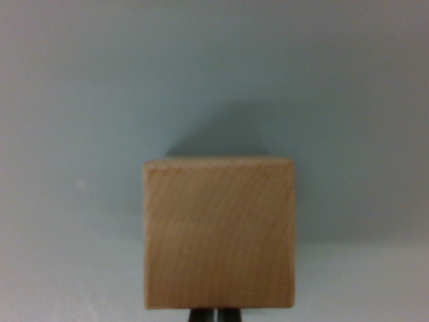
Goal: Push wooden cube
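A light wooden cube (219, 233) fills the lower middle of the wrist view, its grain showing on the face toward the camera. It rests on a pale grey-blue surface (214, 74) and throws a soft shadow up and to the wrist view's right. Just below the cube's bottom edge, the dark tips of my gripper (214, 315) peek in at the frame's bottom. The two fingertips sit close together with only a thin pale line between them, right against the cube's near edge. Nothing is held between them.
Plain grey-blue surface stretches on every side of the cube, with no other objects or edges in sight.
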